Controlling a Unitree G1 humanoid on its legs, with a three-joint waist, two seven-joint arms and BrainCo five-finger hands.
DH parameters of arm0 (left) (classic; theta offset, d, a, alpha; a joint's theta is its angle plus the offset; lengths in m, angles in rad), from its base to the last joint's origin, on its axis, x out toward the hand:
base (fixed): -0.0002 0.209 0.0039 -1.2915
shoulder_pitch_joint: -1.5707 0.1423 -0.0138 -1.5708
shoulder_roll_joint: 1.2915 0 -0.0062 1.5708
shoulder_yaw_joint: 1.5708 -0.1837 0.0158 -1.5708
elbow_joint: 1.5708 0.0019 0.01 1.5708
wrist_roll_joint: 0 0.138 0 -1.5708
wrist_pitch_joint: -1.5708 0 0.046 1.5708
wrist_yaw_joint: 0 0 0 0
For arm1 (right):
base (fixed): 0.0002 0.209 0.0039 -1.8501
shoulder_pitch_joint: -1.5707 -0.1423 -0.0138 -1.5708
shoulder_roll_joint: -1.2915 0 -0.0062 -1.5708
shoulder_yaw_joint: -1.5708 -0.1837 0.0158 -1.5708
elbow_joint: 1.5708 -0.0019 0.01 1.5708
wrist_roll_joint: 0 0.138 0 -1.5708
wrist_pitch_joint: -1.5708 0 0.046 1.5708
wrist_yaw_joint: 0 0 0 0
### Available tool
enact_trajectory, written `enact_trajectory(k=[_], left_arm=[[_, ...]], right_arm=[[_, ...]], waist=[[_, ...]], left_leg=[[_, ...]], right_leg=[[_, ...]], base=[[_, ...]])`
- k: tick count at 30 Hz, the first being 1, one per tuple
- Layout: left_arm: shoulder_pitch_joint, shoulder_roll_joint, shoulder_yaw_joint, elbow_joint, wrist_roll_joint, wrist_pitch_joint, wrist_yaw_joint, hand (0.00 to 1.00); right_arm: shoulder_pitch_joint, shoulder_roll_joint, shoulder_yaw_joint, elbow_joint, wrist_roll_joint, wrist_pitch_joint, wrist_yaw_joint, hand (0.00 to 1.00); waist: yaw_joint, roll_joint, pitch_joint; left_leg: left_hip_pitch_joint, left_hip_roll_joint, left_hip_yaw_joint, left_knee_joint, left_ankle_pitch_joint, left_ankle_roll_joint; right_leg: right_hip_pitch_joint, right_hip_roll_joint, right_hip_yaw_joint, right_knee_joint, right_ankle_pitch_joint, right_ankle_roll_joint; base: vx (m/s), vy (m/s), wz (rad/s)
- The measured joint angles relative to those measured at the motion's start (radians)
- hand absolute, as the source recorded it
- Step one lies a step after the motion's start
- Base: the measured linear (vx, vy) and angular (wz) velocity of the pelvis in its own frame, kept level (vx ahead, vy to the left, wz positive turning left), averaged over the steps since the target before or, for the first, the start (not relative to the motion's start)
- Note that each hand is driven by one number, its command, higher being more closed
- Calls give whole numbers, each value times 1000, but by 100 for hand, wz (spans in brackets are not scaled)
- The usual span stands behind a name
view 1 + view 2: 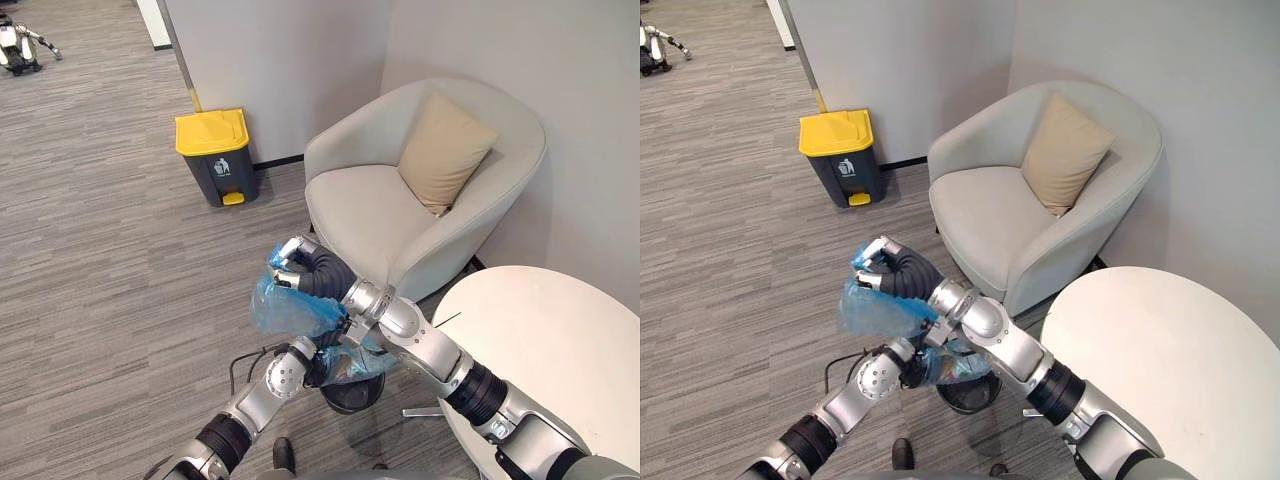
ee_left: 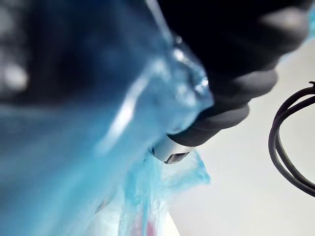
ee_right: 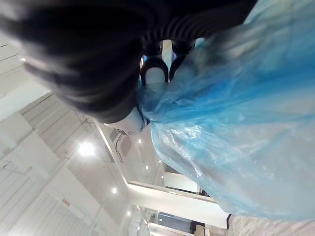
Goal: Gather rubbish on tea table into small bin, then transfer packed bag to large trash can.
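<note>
Over the small black bin (image 1: 352, 400) the left hand (image 1: 316, 366) is lying against the blue bag (image 1: 288, 312), its grip impossible to tell, the right hand (image 1: 298, 268) is clenching the bag's gathered top, and far left the yellow-lidded trash can (image 1: 218, 165) is showing a white pictogram.

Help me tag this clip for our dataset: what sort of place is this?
Probably an office lounge or waiting corner: grey carpet floor, a pale tub armchair with a beige cushion, a round white tea table near it, and a yellow-lidded trash can against the wall.
</note>
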Motion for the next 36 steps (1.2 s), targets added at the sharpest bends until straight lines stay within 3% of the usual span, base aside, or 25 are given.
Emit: enact_trajectory(k=[9,10,15,19,22,28,36], left_arm=[[0,-6,-6,-2,-8,24,0,100],[0,-9,-5,-2,-7,25,0,100],[2,-36,-35,18,-6,33,-19,100],[2,-46,-25,28,-6,35,-19,100],[4,-27,22,-22,-8,37,-21,100],[10,-6,128,-102,-37,37,-18,100],[50,-8,176,-101,-37,37,7,100]], right_arm=[[2,1,30,8,-56,0,24,100],[3,1,30,9,-78,-1,26,0],[29,21,29,10,-180,-16,22,0],[71,28,18,19,-339,-55,2,0],[117,18,-21,19,-461,-84,-26,0],[151,-15,-76,16,-643,-100,-74,0],[154,-74,-106,-51,-785,-147,-134,0]], waist=[[-1,2,1],[-1,2,1],[-2,2,1],[-2,2,1],[-1,2,1],[-1,2,1],[-1,2,1]], left_leg=[[-2,0,-1,0,0,0],[-2,0,-1,0,0,0],[-2,0,-2,0,0,0],[-2,0,-3,0,0,0],[-1,0,-3,0,0,0],[0,-1,-4,0,0,0],[3,-1,-4,0,0,0]], right_leg=[[0,0,-1,-3,0,0],[1,0,-1,-3,0,0],[2,0,-2,-2,0,0],[2,-1,-2,-1,0,0],[2,-6,-2,0,0,0],[4,-6,-3,0,0,0],[7,-6,-3,-2,0,0]], base=[[0,0,0],[0,0,0],[0,0,0],[0,0,0],[0,0,0],[0,0,0],[0,0,0]])
